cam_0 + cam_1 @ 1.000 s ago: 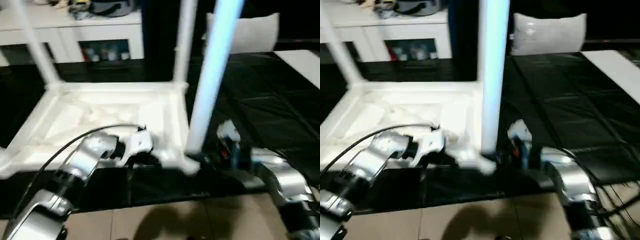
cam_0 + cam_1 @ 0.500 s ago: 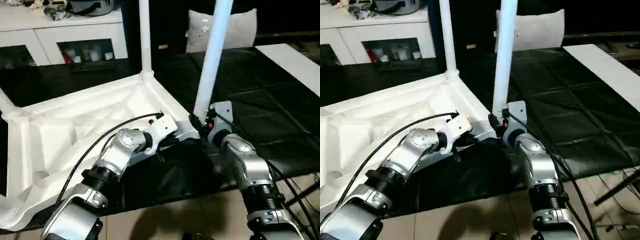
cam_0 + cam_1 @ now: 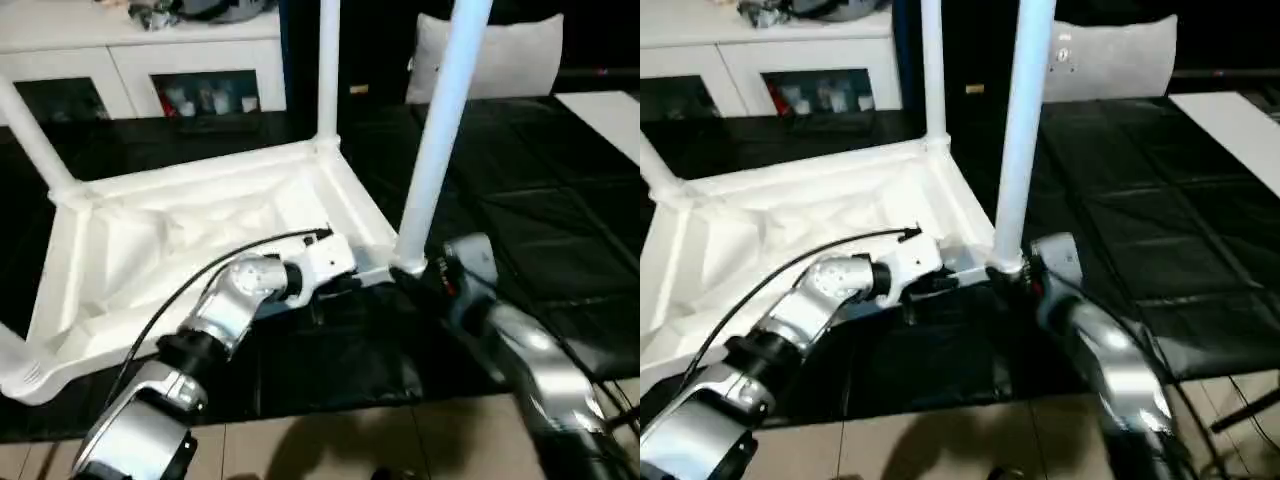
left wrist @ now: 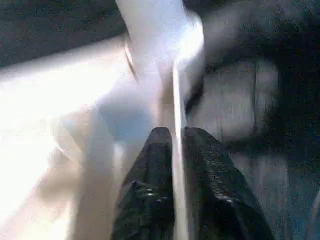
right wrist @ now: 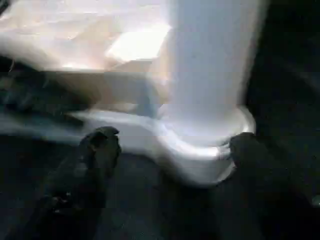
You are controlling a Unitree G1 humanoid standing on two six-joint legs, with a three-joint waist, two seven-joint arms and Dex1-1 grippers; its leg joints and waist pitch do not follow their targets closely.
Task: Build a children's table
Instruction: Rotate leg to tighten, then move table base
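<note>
Our left gripper (image 4: 172, 150) has its two black fingers pinched almost together on the thin near rim of the white plastic children's table (image 3: 200, 230), which lies upside down on the large black-covered work surface (image 3: 520, 200), ribbed underside facing up. Our right gripper (image 5: 170, 150) stands wide apart, one black finger on each side of the round corner socket (image 5: 200, 150) at the table's near right corner, and we cannot tell whether the fingers press on it or merely flank it. A long tapered white leg (image 3: 435, 140) rises upright from that socket, just beside the right wrist. A second leg (image 3: 328, 70) stands at the far right corner and a third (image 3: 35, 135) at the far left corner, tilted a little outward. The near left corner (image 3: 25, 375) lies just short of the front edge of the black surface, where tiled floor (image 3: 330, 450) begins. Behind the table stands a white cabinet with glass doors (image 3: 150, 70), and a pale cushion (image 3: 500, 55) rests beyond the near leg. To the right the black surface lies open up to a white panel (image 3: 605, 110) at its far corner.
</note>
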